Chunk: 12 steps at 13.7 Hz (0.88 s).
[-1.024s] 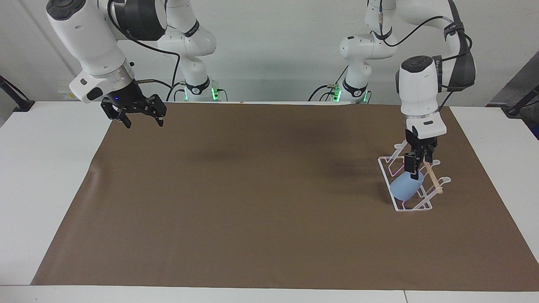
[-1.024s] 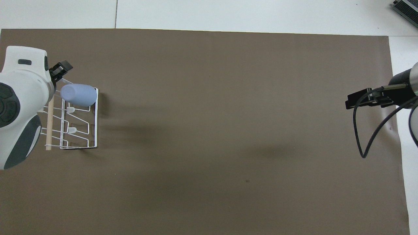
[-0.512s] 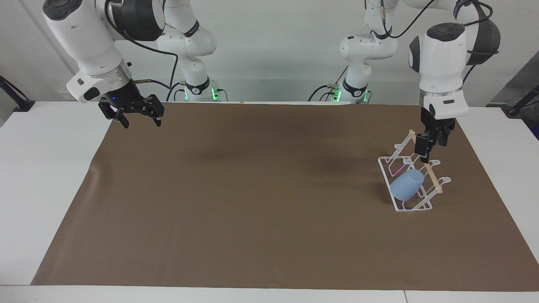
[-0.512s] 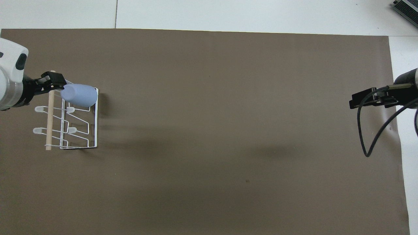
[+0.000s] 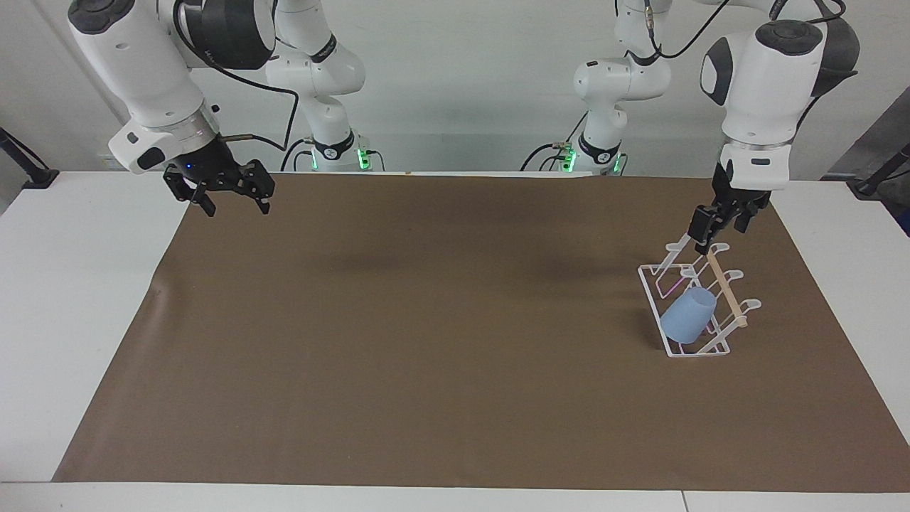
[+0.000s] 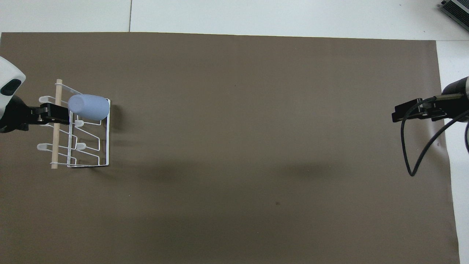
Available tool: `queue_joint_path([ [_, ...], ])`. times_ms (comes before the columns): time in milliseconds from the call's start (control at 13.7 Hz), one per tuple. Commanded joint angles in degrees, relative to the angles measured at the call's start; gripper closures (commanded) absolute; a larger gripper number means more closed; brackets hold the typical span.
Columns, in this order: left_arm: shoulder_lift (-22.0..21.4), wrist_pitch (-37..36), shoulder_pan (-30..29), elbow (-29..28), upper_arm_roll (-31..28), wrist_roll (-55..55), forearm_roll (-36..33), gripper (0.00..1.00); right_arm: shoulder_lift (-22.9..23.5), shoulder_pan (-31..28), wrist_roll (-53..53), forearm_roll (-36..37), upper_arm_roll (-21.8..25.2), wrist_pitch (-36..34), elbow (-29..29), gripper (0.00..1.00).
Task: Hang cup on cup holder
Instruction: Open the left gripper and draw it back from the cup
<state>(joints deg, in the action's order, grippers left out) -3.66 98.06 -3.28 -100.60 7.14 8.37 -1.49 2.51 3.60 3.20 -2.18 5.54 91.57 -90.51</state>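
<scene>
Under me the white worktop (image 5: 85,299) carries a wide brown mat (image 5: 441,327), and everything in play sits on that mat.

Toward my left arm's end stands the cup holder (image 5: 700,299), a white wire rack with a pale wooden dowel (image 5: 725,290) running along its top and looped prongs angling up from the base. The cup (image 5: 688,315), light blue, sits tipped on one of those prongs, in the part of the rack farthest from me, its wide rim angled down toward the base. Nothing of mine touches it.

My left hand (image 5: 713,226) hangs in the air over the middle of the cup holder, fingers spread wide and holding nothing. From overhead it lies across the dowel beside the cup.

My right hand (image 5: 229,206) waits in the air over the mat's edge at my right arm's end, well apart from the cup holder, fingers also spread wide and holding nothing.
</scene>
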Motion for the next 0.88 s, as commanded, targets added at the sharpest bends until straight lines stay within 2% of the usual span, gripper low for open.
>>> queue_joint_path([
  [0, 3.7, -10.1, 0.1, 11.2, 1.6, -1.6, 0.3, 0.0, -0.9, -0.3, 1.1, 0.5, -0.2, -0.3, -0.9, 0.0],
  [146, 4.1, -13.0, 0.0, 13.9, 2.1, -1.7, 1.6, 0.0, -0.9, -0.3, 1.1, 0.5, -0.2, -0.3, -0.9, 0.0],
  [366, 3.9, -11.8, -0.2, 13.9, 1.9, -1.5, 4.6, 0.0, -0.9, -0.3, 1.1, 0.5, -0.2, -0.4, -0.9, 0.0],
  [585, 1.7, -8.9, -0.5, 9.2, 1.7, -4.0, 4.7, 0.0, -0.9, -0.3, 1.1, 0.5, -0.2, -0.4, -0.9, 0.0],
  [805, 1.6, -9.3, -0.4, 9.1, 1.8, -5.5, 4.7, 0.0, -0.8, -0.3, 1.1, 0.5, -0.2, -0.4, -1.0, 0.0],
])
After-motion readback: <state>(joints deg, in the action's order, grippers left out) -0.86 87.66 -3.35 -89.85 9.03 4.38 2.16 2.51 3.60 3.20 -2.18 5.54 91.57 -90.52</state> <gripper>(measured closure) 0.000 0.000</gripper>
